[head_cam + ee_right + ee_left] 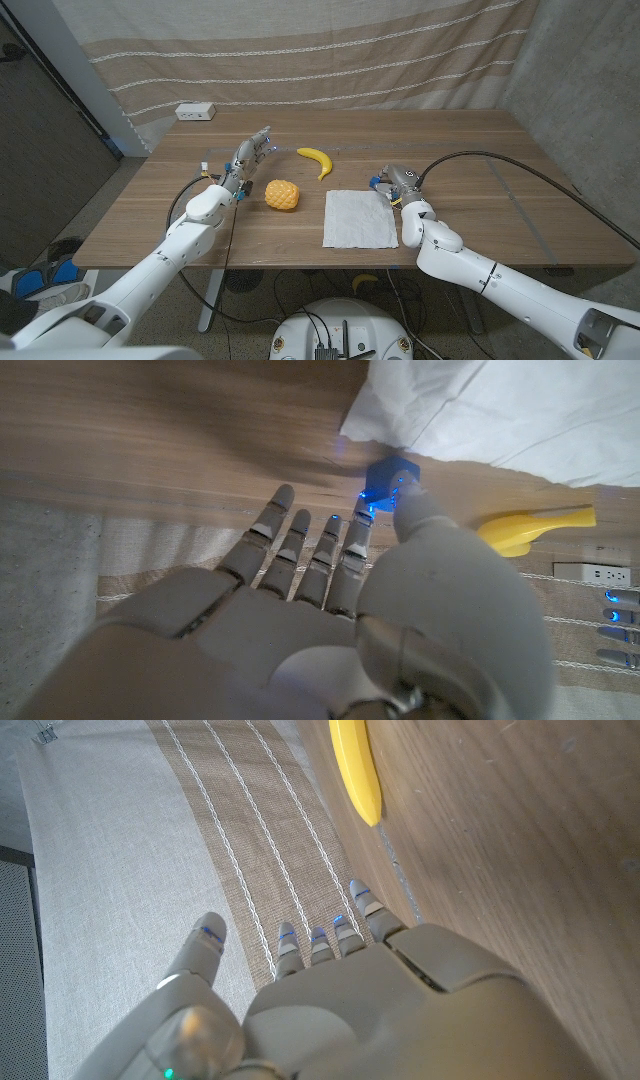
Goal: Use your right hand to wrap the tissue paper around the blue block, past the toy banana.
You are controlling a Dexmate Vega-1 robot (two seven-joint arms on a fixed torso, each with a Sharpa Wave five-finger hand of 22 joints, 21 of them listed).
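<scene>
Head view: wooden table, striped curtain behind; left hand's fingers spread, gripping nothing; right hand pinching the blue block.

My right hand stands at the far right corner of the tissue paper, fingers touching the blue block, which sits just off that corner. The toy banana lies beyond the sheet's far left corner, apart from it, with open wood between banana and block. A yellow pineapple-shaped toy sits left of the sheet, a bare strip of table between them. My left hand is raised past the pineapple toy, fingers spread, well clear of the paper. A white power strip rests at the far left edge. Right of my right hand the tabletop lies bare.
</scene>
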